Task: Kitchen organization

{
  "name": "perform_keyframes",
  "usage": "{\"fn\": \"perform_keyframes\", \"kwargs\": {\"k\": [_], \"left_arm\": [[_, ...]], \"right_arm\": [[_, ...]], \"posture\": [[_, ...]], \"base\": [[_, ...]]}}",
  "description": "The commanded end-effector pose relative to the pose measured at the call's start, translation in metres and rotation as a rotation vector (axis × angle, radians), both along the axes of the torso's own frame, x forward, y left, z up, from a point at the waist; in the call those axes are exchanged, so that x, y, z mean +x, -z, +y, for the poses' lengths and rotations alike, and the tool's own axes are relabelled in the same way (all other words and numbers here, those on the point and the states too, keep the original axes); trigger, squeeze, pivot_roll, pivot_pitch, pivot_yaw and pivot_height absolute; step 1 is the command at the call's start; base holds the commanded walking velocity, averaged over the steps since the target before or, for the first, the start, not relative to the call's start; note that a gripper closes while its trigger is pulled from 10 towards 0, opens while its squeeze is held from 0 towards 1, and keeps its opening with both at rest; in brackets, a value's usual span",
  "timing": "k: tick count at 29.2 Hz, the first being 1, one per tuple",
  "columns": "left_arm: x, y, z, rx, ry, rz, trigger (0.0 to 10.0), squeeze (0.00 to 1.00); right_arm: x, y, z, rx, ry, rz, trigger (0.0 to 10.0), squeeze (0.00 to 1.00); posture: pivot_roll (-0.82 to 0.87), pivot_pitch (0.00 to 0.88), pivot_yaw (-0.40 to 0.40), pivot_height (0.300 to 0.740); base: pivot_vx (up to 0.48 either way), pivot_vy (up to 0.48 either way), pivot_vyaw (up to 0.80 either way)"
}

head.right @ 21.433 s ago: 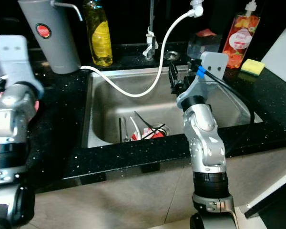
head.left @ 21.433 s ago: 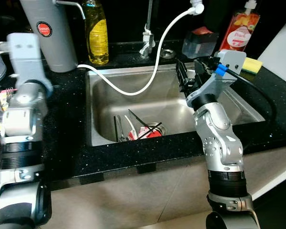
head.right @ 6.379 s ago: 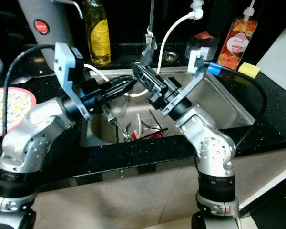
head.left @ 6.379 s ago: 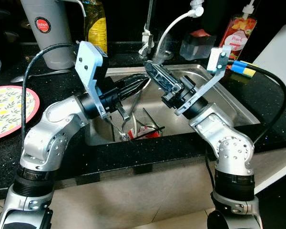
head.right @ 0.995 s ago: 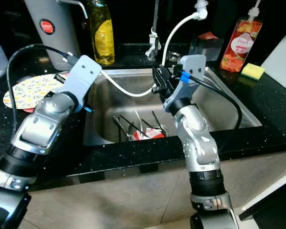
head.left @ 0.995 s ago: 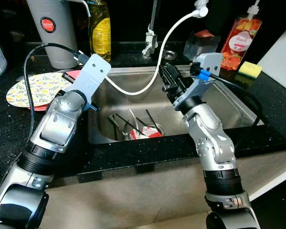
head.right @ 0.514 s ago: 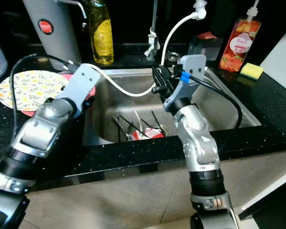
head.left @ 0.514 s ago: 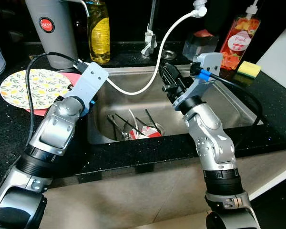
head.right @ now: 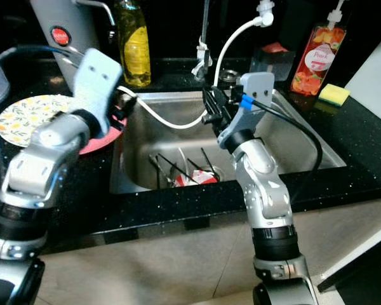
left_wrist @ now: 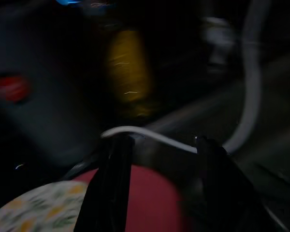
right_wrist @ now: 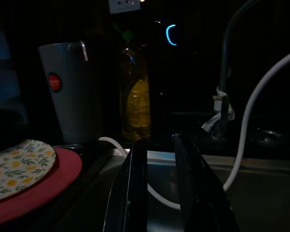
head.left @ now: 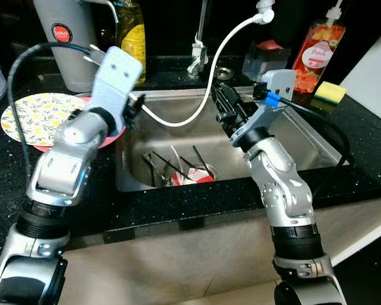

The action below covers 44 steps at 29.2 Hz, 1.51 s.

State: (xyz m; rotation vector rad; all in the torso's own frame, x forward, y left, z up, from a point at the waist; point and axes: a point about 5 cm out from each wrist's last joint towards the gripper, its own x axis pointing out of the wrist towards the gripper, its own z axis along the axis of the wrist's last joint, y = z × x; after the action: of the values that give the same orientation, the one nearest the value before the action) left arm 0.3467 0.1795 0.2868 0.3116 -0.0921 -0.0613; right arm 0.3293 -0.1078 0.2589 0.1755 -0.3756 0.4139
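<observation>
Two plates (head.left: 32, 114) stacked, one sink (head.left: 292, 136)

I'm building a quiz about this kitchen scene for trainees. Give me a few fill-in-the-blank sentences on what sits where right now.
1. The floral plate lies on top of a ____ plate on the counter.
2. The white hose droops into the ____.
3. The yellow sponge sits on the counter on the robot's ____ side of the basin.
4. The right gripper hovers above the basin holding ____.

Missing words: red; sink; right; nothing
</observation>
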Motion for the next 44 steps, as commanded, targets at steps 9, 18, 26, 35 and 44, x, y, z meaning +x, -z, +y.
{"fn": "perform_keyframes", "kwargs": {"k": [9,18,26,35,44], "left_arm": [[0.007,0.009,0.061,-0.425,-0.327,0.014,10.0,0.00],[0.004,0.030,0.096,-0.825,-0.589,0.024,10.0,0.00],[0.001,0.032,0.115,-0.962,-0.634,0.018,10.0,0.00],[-0.004,0.036,0.125,-1.081,-0.714,-0.007,10.0,0.00],[-0.009,0.041,0.144,-1.046,-0.792,-0.003,10.0,0.00]], "right_arm": [[0.002,0.001,-0.003,0.009,0.010,0.008,10.0,0.00],[0.001,0.001,-0.002,0.010,0.009,0.009,10.0,0.00],[0.002,0.001,-0.001,0.011,0.005,0.009,10.0,0.00],[0.002,0.001,-0.001,0.012,0.005,0.010,10.0,0.00],[0.002,0.001,-0.002,0.013,0.010,0.008,10.0,0.00]], "posture": [[0.07,0.000,-0.035,0.740],[0.07,0.000,-0.037,0.740],[0.07,0.000,-0.039,0.740],[0.07,0.000,-0.037,0.740],[0.07,0.000,-0.035,0.740]], "base": [[0.000,0.000,0.00],[0.000,0.000,0.00],[0.000,0.000,0.00],[0.000,0.000,0.00],[0.000,0.000,0.00]]}}
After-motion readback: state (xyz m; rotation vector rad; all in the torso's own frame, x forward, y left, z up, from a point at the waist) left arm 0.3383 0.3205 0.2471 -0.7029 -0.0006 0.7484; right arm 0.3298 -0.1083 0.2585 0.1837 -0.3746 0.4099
